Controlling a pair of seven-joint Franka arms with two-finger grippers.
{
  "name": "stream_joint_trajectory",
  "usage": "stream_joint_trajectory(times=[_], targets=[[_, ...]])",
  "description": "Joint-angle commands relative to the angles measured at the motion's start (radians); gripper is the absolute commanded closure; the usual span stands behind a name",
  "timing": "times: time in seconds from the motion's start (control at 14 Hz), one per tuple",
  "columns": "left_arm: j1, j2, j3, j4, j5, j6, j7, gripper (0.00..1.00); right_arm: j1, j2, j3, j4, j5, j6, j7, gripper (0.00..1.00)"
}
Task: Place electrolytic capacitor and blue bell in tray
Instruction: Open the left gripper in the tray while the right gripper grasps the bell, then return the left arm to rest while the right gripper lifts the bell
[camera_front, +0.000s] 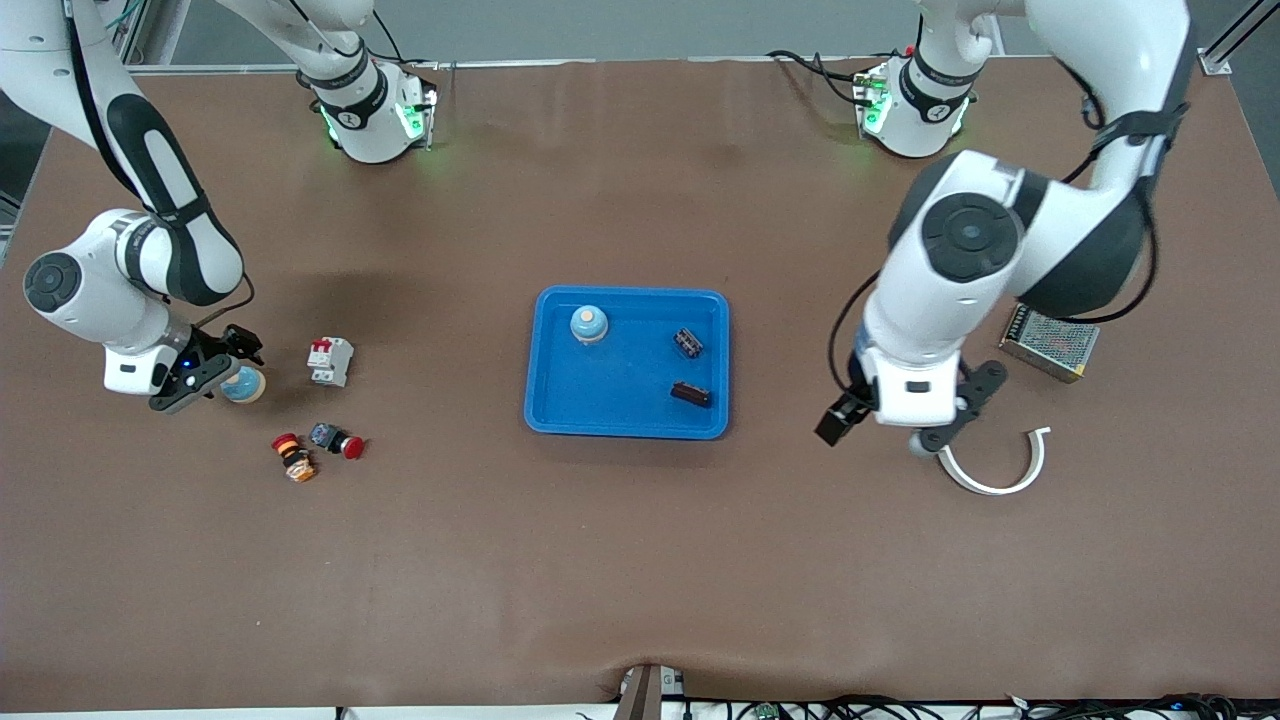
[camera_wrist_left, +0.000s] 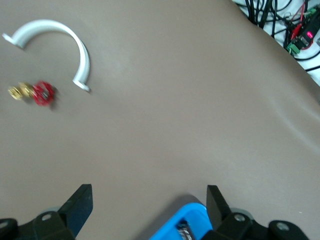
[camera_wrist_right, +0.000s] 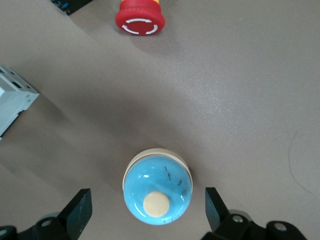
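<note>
From the front, the right gripper (camera_front: 205, 375) hangs over a blue bell (camera_front: 243, 384) while the tray (camera_front: 560, 395) holds another bell (camera_front: 589, 324) and two capacitors (camera_front: 687, 343) — both wrist views show fingers (camera_wrist_right: 80, 210) spread wide, holding nothing — left gripper (camera_wrist_left: 149, 202) over bare table.

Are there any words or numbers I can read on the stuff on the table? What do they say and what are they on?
No words or numbers can be read.
Red emergency-stop button: only white curved arrow marks in a ring, no letters.
Blue bell under the open right gripper: dark scuffs, no writing.
White circuit breaker: markings too small to read.
Capacitors in the tray: print too small to read.
Metal power supply: nothing legible.
</note>
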Motion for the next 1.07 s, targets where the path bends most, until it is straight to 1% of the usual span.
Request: stream_joint_trajectory(times=[0.0,0.21,0.36,0.57,0.78,1.0], targets=[[0.053,-0.059,-0.007,-0.020,-0.021,-0.048,0.118,0.00,-0.024,0.025,0.019,0.026,0.018,0.005,-0.030,0.00],[0.109,-0.094,-0.005,-0.015,-0.058,-0.098,0.203,0.00,-0.024,0.031,0.019,0.033,0.018,0.013,-0.030,0.00],[0.155,-0.134,-0.004,-0.015,-0.096,-0.140,0.223,0.00,-0.024,0.037,0.019,0.033,0.018,0.013,-0.031,0.00],[0.195,-0.168,-0.002,-0.014,-0.110,-0.169,0.373,0.00,-0.030,0.056,0.019,0.034,0.018,0.037,-0.051,0.00],[0.238,-0.193,-0.004,-0.014,-0.109,-0.210,0.439,0.00,-0.038,0.065,0.019,0.036,0.018,0.041,-0.051,0.00],[0.280,-0.228,-0.002,-0.014,-0.130,-0.224,0.600,0.00,-0.036,0.067,0.020,0.036,0.018,0.041,-0.051,0.00]])
